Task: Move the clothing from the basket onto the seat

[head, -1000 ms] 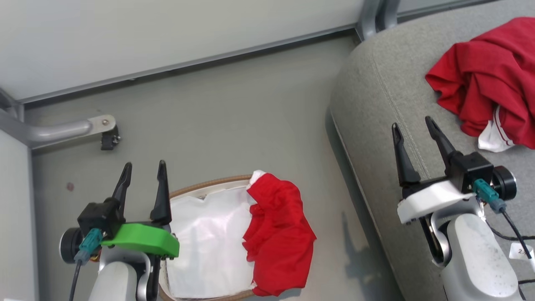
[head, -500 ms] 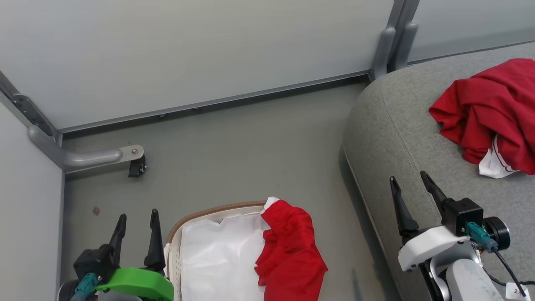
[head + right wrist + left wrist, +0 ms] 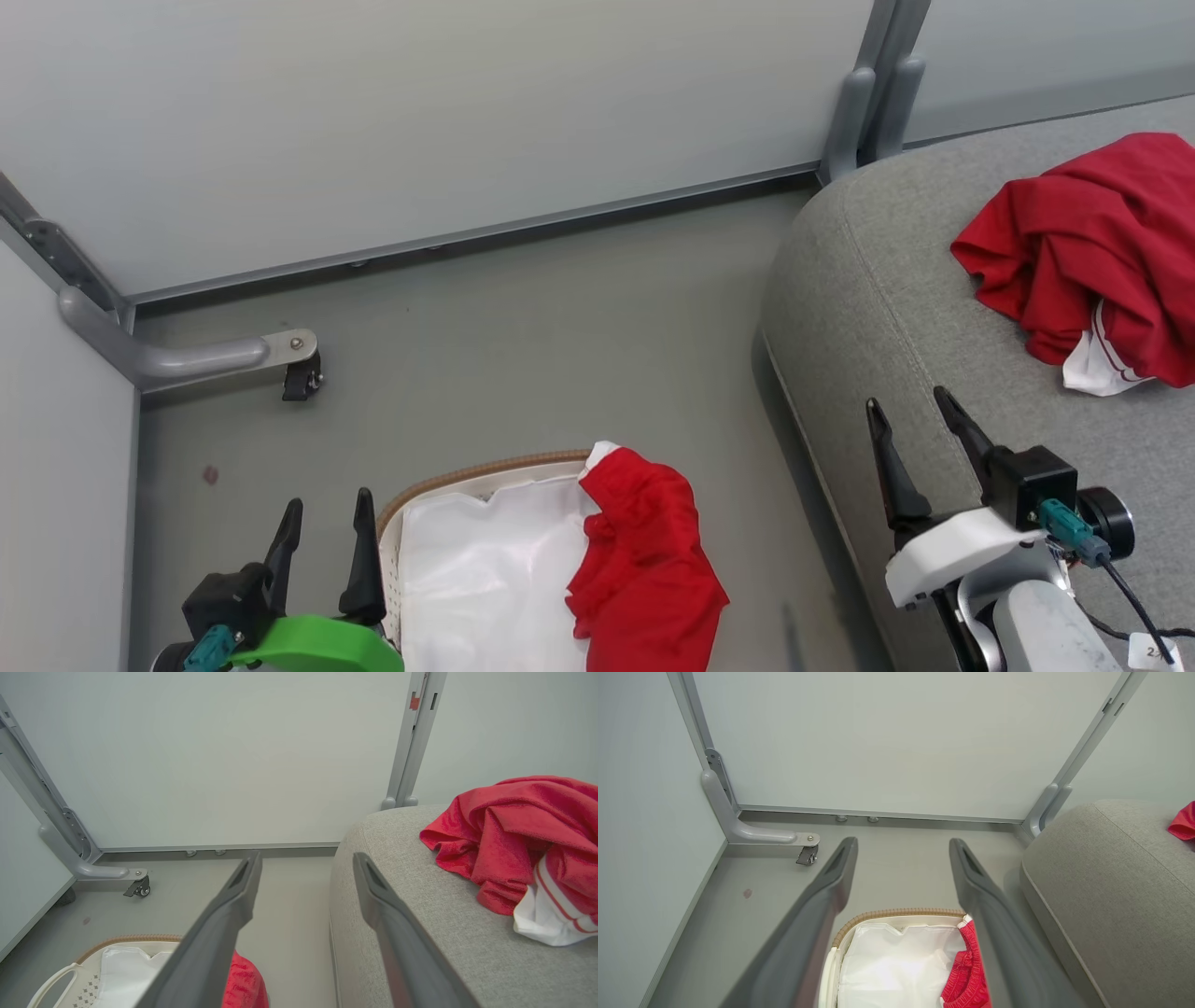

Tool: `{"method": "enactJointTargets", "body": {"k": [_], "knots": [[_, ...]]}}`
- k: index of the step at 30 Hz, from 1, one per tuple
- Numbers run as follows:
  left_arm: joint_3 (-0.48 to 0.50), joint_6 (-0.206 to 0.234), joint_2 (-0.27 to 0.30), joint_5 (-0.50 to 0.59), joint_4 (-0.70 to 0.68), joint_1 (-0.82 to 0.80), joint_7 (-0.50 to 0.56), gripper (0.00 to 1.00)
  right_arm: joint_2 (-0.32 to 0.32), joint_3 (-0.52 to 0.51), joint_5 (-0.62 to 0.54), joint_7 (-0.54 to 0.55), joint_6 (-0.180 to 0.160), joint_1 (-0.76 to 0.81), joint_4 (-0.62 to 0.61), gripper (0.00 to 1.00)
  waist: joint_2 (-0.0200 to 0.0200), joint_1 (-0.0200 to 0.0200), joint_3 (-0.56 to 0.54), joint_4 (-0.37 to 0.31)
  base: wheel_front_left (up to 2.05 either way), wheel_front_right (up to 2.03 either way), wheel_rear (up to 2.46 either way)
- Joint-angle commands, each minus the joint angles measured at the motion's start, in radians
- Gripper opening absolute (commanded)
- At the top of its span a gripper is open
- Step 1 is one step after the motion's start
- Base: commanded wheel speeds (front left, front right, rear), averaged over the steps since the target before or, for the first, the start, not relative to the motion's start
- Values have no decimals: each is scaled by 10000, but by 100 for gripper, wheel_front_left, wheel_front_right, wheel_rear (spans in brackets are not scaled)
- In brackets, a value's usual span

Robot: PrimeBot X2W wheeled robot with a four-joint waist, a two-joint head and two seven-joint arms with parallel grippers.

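On the floor at the near left, the basket holds one red garment slumped across its right rim, partly on the white liner and partly hanging outside toward the seat. A second red garment already lies crumpled at the seat's far right. Both grippers are empty, jaws parted: the left gripper hovers just left of the basket, the right gripper over the seat's near edge. The draped piece looks loosely balanced, so a sideways nudge would likely tip it onto the floor between basket and seat. A deep pinch near the rim could catch the liner too, dragging it out or tilting the basket. Grabbing only a loose fold risks the fabric trailing, snagging the woven rim or slipping free mid-carry, and a release close to the cushion's rounded edge may let it slide off. The basket's near half is cut off by the head view's bottom edge, so whether more clothing lies there cannot be told. The draped garment's lower end is likewise cropped and its contact with the floor is unclear. In the left wrist view that gripper's own jaw hides much of it.
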Motion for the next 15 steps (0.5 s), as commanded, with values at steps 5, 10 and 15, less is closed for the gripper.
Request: {"method": "enactJointTargets", "body": {"k": [5,10,15], "knots": [[-380,-25,12,-277,232,-648,-7,100,-25,59,129,-20,-14,-622,-351,100,0,0,986,-158,0,0,0],[-962,-64,15,-560,744,-1538,-6,100,-26,201,221,-20,-14,-1305,-805,100,0,0,2121,-394,0,0,0],[-1870,-85,18,-965,1469,-2641,-7,100,-24,353,329,-20,-14,-2028,-1209,100,0,0,3246,-726,0,0,0]]}}
